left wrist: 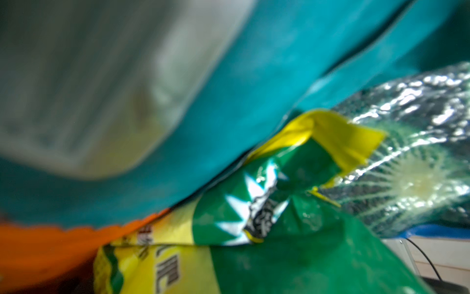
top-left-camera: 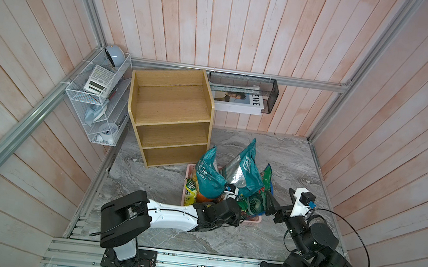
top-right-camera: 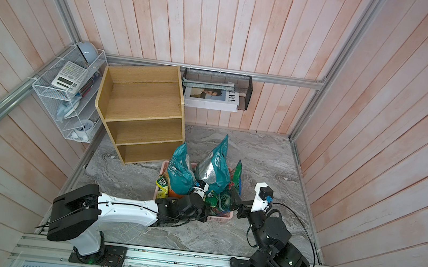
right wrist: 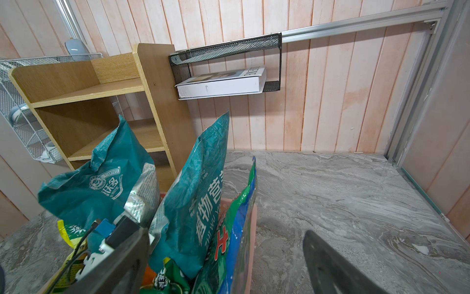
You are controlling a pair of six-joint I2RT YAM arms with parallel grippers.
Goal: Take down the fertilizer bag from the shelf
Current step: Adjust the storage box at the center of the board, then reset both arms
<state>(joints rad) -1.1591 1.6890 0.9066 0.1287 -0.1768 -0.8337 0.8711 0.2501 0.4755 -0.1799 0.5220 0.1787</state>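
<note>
fertilizer bags (top-left-camera: 208,178) stand in a pink basket (top-left-camera: 190,168) just in front of the shelf (top-left-camera: 170,111). left gripper (top-left-camera: 227,197), closed, is buried among them; what it grips is hidden. right gripper (top-left-camera: 269,200) gapes open beside the basket.

Both top views are evenly, softly lit, with faint shadows on the marble floor (top-left-camera: 273,161) and wall planks (top-left-camera: 23,39) splayed by wide-angle distortion at the edges. The left wrist view blurs a teal bag (left wrist: 254,89) close to the lens, with glare on crinkled foil (left wrist: 419,101); the right wrist view is sharp.
</note>
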